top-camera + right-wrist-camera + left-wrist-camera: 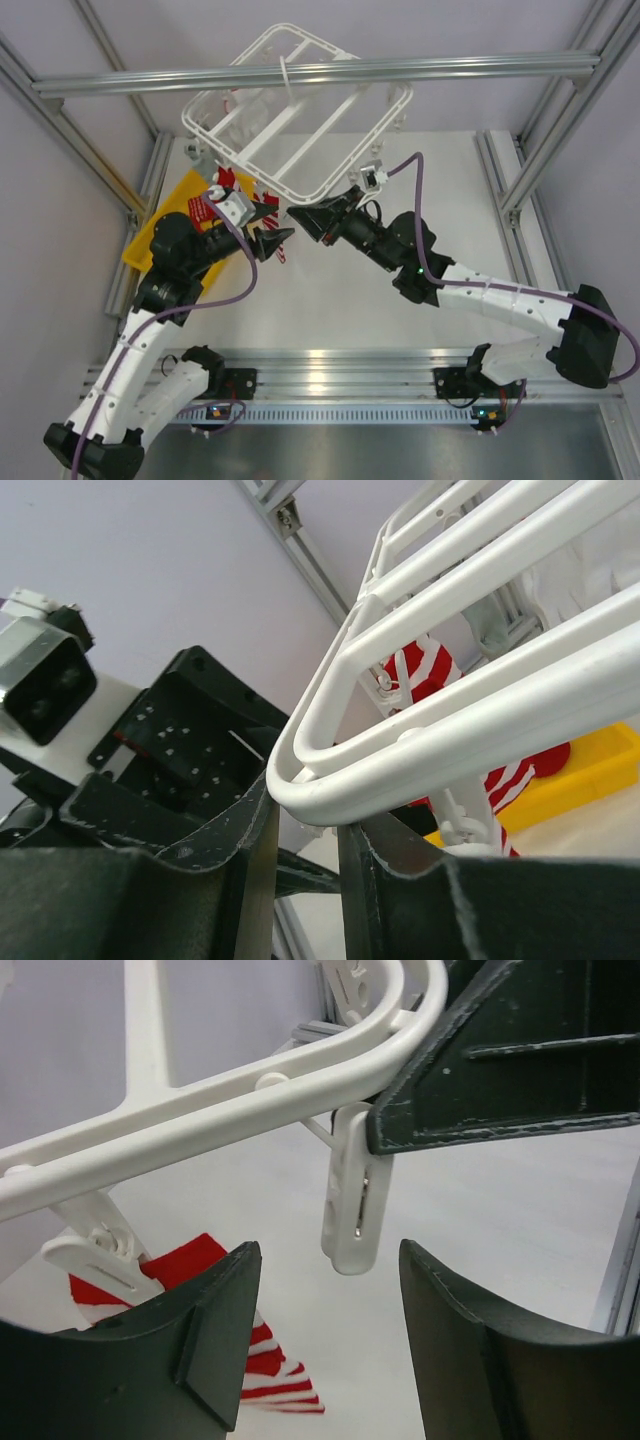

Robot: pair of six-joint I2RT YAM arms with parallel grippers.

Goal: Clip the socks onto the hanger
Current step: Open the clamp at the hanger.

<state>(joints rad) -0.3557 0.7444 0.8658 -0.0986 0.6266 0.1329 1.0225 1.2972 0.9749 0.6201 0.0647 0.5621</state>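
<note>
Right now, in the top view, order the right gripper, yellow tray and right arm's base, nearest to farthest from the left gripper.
1. Right gripper, clamped on the hanger, just right of the left gripper.
2. Yellow tray, on the left.
3. Right arm's base, near edge, right.

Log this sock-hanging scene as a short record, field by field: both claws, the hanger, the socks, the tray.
left claw: open, empty, its gap lined up with a free clip
right claw: shut on the hanger, at its rounded corner rim
hanger: tilted, hung under the grey beam
striped sock: appears pinned by the neighbouring clip, dangling below it
yellow tray: left side of the table, partly under the left arm
red socks: lying in the tray, not yet clipped
</note>
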